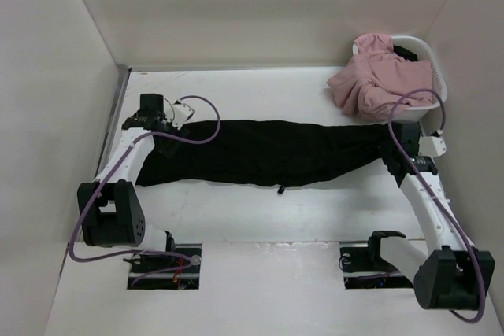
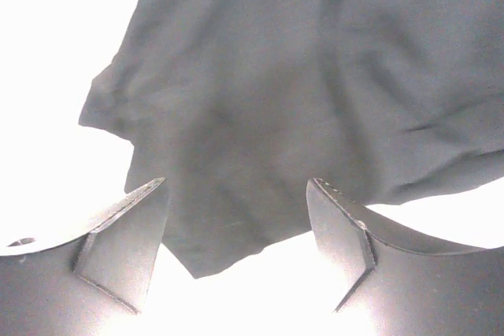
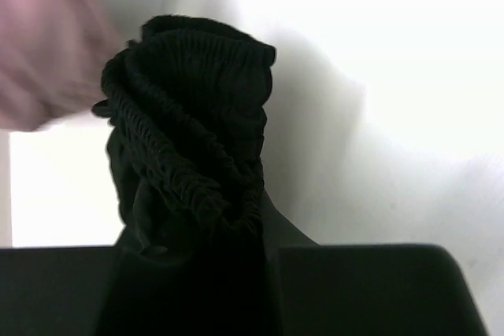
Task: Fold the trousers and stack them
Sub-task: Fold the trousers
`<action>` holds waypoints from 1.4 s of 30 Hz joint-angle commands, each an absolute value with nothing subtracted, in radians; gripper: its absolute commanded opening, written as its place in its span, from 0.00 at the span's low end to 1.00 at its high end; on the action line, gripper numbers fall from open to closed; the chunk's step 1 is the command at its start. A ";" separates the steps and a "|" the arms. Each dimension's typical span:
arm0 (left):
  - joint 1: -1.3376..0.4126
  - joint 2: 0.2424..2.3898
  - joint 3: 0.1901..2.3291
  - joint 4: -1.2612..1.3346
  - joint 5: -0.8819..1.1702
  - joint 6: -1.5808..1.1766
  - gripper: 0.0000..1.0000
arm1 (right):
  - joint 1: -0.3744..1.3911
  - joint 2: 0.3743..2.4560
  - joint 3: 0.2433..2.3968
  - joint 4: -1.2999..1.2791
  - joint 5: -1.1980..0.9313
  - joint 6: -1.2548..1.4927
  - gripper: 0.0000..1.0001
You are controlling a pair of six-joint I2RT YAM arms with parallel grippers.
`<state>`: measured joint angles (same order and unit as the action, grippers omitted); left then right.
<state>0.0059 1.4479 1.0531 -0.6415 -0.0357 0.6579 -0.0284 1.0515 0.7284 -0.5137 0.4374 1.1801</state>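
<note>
The black trousers (image 1: 268, 151) lie stretched across the table, leg ends at the left, waist at the right. My left gripper (image 1: 160, 120) hangs over the leg ends; in the left wrist view its open gripper (image 2: 236, 218) is just above the dark fabric (image 2: 299, 92) without holding it. My right gripper (image 1: 391, 155) is at the waist end. In the right wrist view the gathered elastic waistband (image 3: 193, 147) bunches up from between its fingers, pinched tight. A small drawstring (image 1: 279, 189) pokes out at the trousers' near edge.
A white basket (image 1: 429, 68) stands at the back right with pink garments (image 1: 374, 80) spilling over its rim onto the table. White walls close in the left, back and right sides. A dark strip (image 1: 118, 108) runs along the table's left edge.
</note>
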 commanded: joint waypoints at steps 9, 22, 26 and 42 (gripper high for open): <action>0.081 1.667 1.104 -0.594 -0.118 0.577 0.67 | 0.403 1.090 1.075 -0.431 0.635 0.422 0.00; 0.120 1.786 1.123 -0.571 -0.075 0.529 0.66 | 0.984 1.868 1.681 -0.514 0.735 0.600 0.03; 0.120 1.786 1.127 -0.569 -0.074 0.535 0.66 | 1.013 1.943 1.736 -0.506 0.599 0.627 0.12; 0.081 1.632 1.320 -0.626 -0.061 0.535 0.68 | 0.906 1.389 1.277 -0.208 0.419 0.521 0.56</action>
